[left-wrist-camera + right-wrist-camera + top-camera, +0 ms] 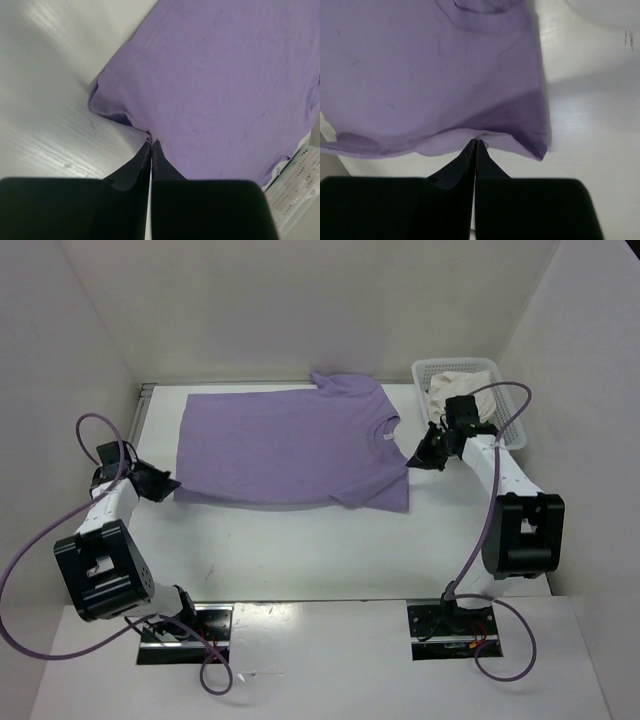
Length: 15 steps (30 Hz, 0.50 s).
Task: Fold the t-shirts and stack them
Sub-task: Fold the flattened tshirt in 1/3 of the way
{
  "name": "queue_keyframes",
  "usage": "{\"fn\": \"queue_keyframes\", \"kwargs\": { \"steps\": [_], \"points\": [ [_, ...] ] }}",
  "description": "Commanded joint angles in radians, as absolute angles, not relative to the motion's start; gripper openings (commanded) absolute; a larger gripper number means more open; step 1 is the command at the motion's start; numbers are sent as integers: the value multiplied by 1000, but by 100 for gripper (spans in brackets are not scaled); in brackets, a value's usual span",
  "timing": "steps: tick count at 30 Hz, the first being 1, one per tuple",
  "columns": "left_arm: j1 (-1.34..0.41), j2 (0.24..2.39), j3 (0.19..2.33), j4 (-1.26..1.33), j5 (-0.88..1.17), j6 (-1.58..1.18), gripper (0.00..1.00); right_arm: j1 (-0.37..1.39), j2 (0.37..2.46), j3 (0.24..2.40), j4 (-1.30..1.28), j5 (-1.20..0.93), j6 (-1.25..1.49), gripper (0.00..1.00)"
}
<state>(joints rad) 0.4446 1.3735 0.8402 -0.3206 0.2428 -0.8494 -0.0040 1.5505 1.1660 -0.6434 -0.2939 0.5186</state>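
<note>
Lavender shirt (290,445), cream shirt (452,388) visible overhead only

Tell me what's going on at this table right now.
Two robot arms are working on a lavender t-shirt spread flat on the table. The left gripper is shut on the shirt's edge near its left corner. The right gripper is shut on the edge at the collar end. A cream cloth sits in the white mesh basket at the far right. Nothing is stacked yet.
</note>
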Motion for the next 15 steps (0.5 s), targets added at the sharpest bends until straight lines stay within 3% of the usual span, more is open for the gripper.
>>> {"fn": "queue_keyframes", "kwargs": {
  "steps": [1, 15],
  "points": [
    [453, 1442, 903, -241, 268, -885, 0, 3, 1601, 1287, -549, -238, 512, 0],
    [400, 1657, 1055, -156, 261, -934, 0, 3, 1885, 1581, -528, -206, 512, 0]
  ]
}}
